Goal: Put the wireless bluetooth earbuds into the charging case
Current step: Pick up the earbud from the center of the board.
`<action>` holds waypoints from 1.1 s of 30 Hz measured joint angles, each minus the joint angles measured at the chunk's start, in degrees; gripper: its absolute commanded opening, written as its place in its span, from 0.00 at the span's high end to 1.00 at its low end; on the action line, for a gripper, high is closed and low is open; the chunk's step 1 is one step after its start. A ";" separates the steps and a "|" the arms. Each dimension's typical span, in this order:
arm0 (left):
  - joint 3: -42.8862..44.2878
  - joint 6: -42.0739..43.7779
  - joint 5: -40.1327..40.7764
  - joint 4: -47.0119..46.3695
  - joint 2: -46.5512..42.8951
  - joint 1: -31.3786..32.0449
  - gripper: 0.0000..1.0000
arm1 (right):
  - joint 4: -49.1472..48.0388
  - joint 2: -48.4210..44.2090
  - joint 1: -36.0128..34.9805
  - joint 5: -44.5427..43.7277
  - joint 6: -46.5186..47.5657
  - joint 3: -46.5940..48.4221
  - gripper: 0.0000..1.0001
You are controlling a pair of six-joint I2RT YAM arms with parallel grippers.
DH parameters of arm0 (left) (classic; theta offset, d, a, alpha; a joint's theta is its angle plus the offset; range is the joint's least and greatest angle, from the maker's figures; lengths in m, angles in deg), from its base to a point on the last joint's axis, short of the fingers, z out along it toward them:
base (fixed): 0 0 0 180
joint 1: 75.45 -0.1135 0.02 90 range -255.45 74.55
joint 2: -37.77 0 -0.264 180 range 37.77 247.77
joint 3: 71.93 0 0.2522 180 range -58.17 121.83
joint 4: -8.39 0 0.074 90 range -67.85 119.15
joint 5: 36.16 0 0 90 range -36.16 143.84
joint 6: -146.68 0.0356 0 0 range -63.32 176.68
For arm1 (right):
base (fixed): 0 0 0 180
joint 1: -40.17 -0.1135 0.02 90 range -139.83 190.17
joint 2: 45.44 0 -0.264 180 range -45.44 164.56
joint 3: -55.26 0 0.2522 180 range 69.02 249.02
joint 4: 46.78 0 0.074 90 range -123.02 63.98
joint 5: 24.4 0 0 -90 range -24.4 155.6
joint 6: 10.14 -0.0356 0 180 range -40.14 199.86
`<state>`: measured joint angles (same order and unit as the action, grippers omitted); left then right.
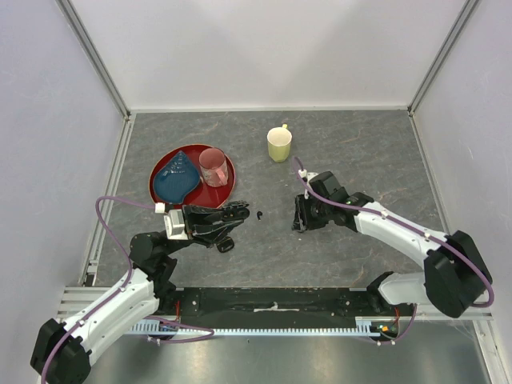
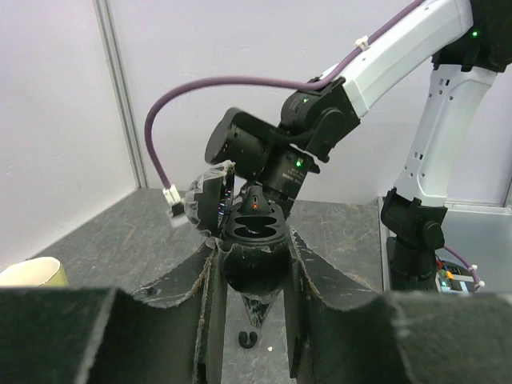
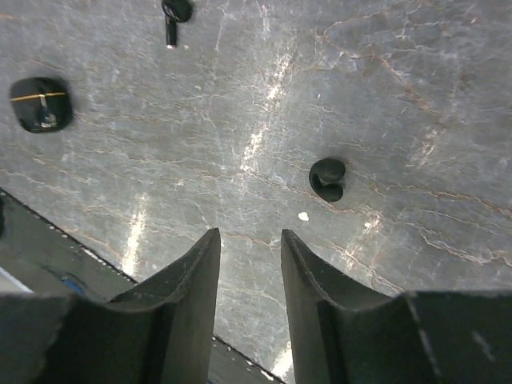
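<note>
On table: curled black earbud | left jaws grip case | right jaws ajar, empty

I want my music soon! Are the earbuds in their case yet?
Not yet. Done: the left pincer holds the open charging case. In hand: the right pincer, empty, hangs near one earbud on the table. Left: grabbing it and slotting it in; another earbud lies farther off.
</note>
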<state>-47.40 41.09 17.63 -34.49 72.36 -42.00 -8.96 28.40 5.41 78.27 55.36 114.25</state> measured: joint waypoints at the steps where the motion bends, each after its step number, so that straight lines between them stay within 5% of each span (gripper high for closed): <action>1: 0.00 -0.02 0.02 0.02 0.00 0.00 0.98 | -0.09 1.01 -0.76 -0.50 0.13 0.00 0.57; 33: -0.48 0.00 0.20 0.72 -0.66 0.00 0.98 | -6.38 12.57 -4.11 -10.23 0.28 0.00 0.62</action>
<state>-47.88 41.09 17.83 -33.77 71.70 -42.00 -15.34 40.97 1.30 68.04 55.65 114.25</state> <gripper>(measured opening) 0.352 0.386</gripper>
